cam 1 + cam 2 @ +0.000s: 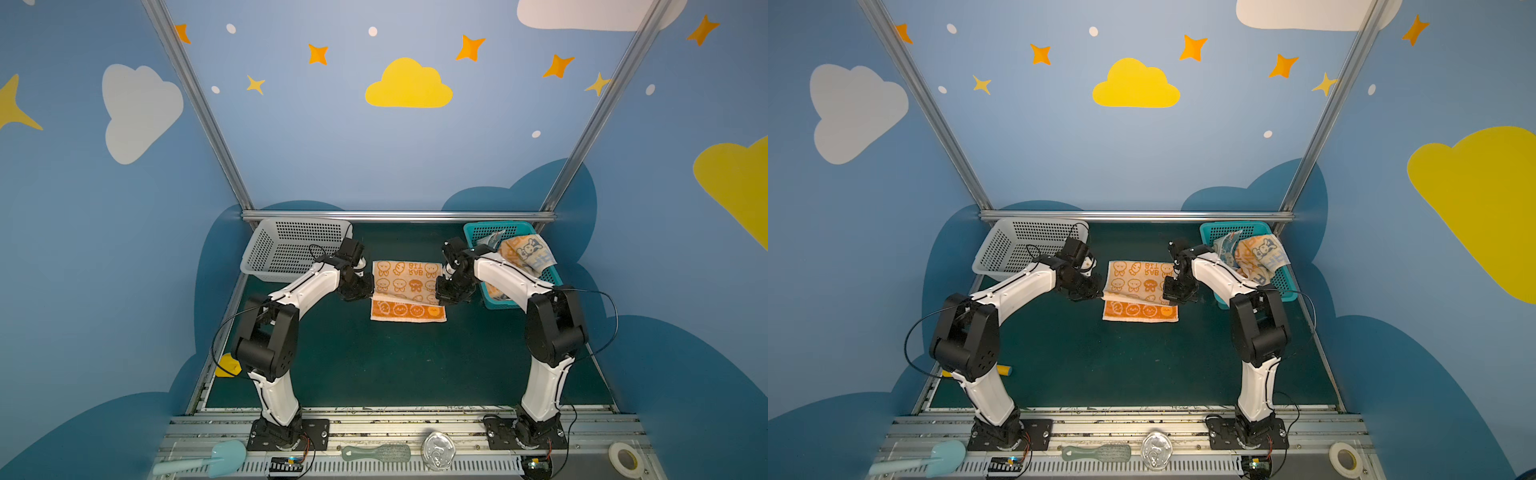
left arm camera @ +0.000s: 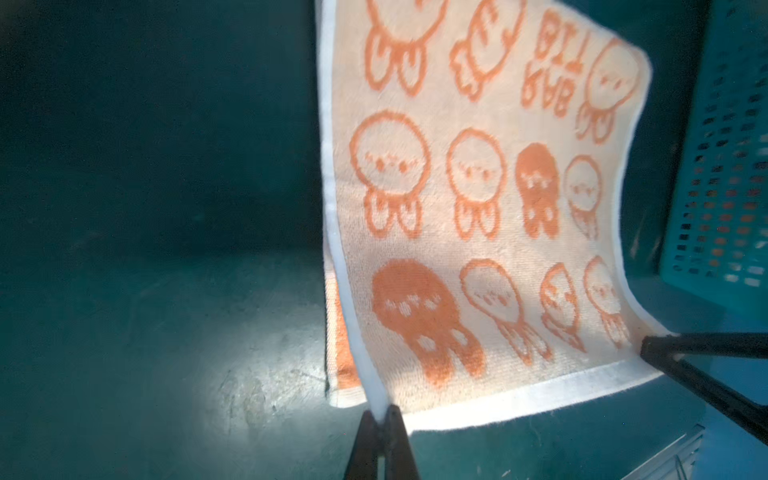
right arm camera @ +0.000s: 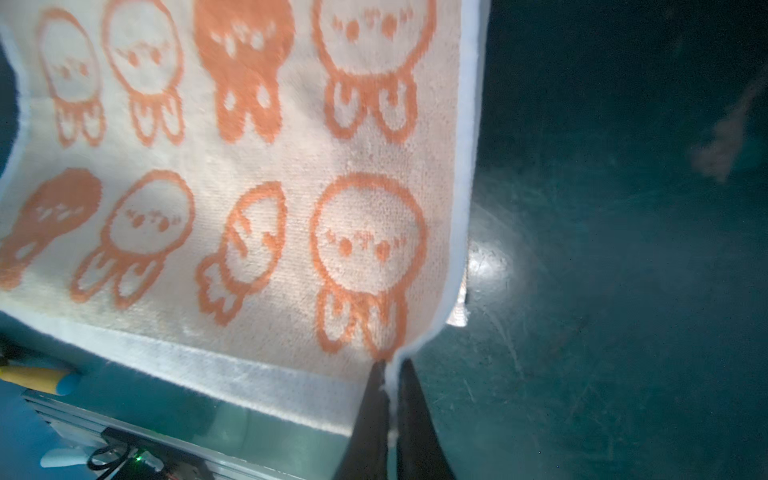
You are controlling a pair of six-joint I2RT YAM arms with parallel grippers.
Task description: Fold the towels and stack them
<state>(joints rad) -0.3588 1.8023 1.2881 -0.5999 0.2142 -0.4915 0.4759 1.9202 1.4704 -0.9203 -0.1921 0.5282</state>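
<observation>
Over at the far left of the dark green mat (image 1: 395,365) sits a white perforated basket (image 1: 291,249), and at the far right a teal one (image 1: 488,230), the two well apart. A small yellow piece (image 1: 227,365) lies at the mat's left edge. Along the near metal rail, left to right, I see a pale blue scoop (image 1: 216,457), a green brush (image 1: 376,453), a shiny round tin (image 1: 437,451) and a roll of white tape (image 1: 623,457). A silver frame bar (image 1: 395,216) crosses the far edge, and above it on the blue wall are a yellow cloud (image 1: 409,85) and orange stars.

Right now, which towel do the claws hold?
The orange-cream bunny towel: left claw and right claw each pinch a corner. The other towels lie crumpled in the teal basket.
</observation>
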